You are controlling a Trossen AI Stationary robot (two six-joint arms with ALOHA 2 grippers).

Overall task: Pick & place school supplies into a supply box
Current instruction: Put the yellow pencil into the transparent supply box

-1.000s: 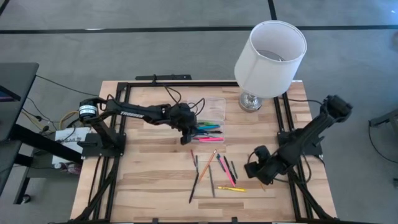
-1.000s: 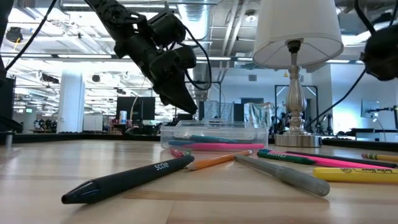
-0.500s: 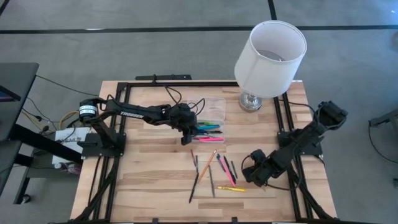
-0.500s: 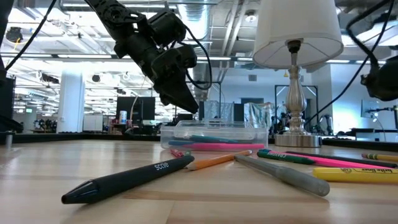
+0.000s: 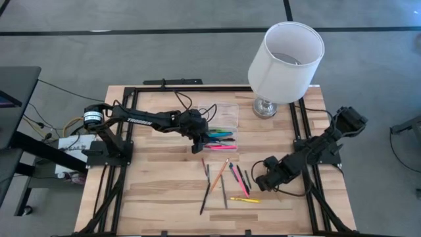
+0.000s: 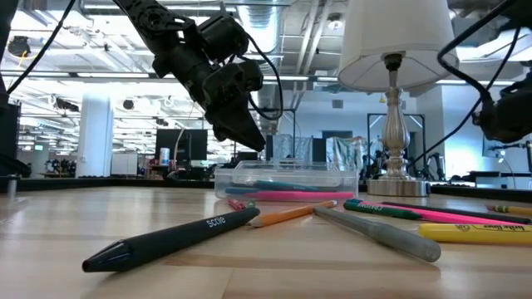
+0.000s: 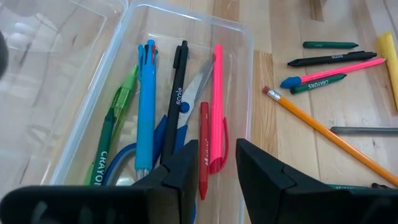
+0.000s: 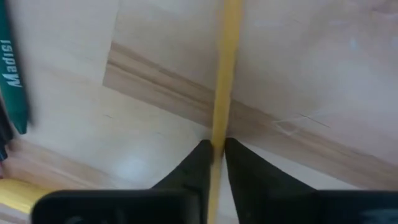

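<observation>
- Right end effector (image 8: 214, 163) is down at the tabletop (image 5: 158, 191), its two fingers (image 8: 193, 165) pinched on a thin yellow pencil (image 8: 225, 74) that runs on ahead between them.
- Just beside it lies a green crayon (image 8: 12, 68); loose pens (image 5: 227, 181) are spread on the wood on its inner side, toward the table's middle.
- Among them in the low view: a black pen (image 6: 170, 239), an orange pencil (image 6: 291, 213), a grey pen (image 6: 378, 232) and a yellow marker (image 6: 478, 234).
- Left end effector (image 7: 214, 171) hangs over the clear box (image 7: 245, 81) with its fingers a little apart and nothing between them.
- Straight below it the box holds a pink pen (image 7: 217, 106), a red one (image 7: 204, 146), a black pen (image 7: 176, 93), a blue pen (image 7: 146, 106), a green crayon (image 7: 112, 134) and blue-handled scissors (image 7: 186, 109).
- A white lamp (image 5: 286, 52) stands beyond the box, at the far edge.
</observation>
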